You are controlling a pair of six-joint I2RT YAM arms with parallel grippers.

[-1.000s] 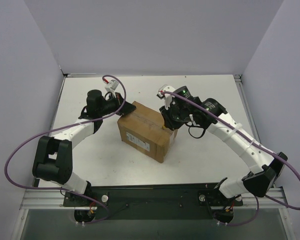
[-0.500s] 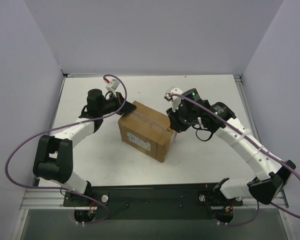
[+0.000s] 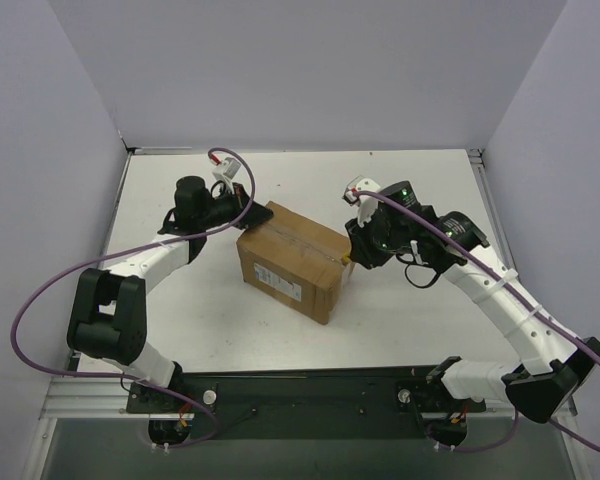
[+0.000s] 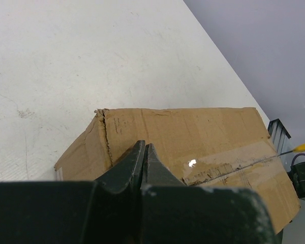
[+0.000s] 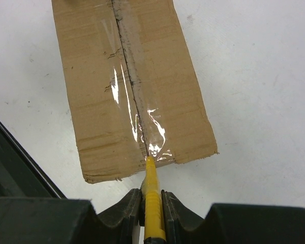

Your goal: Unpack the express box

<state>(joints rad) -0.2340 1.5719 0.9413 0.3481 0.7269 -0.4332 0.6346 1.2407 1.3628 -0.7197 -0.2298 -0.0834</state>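
The express box [image 3: 295, 260], a brown carton with a pale label [image 3: 277, 281] on its near side, sits closed mid-table. Clear tape [image 5: 126, 86] runs along its top seam. My left gripper [image 3: 248, 207] is shut with nothing in it, its tips [image 4: 144, 146] resting on the box [image 4: 203, 132] near the far left corner. My right gripper [image 5: 152, 192] is shut on a thin yellow cutter [image 5: 153, 203]. The cutter's tip touches the seam at the box's [image 5: 91, 91] right end edge. In the top view the right gripper [image 3: 352, 255] is beside that end.
Grey walls [image 3: 50, 150] close in the white table [image 3: 180, 320] on three sides. A black rail [image 3: 300, 390] with both arm bases runs along the near edge. Purple cables [image 3: 40, 300] loop off each arm.
The right arm has drawn back to the right with the yellow cutter, moving from over the box's right part to its end edge. The left gripper and the box stayed put.
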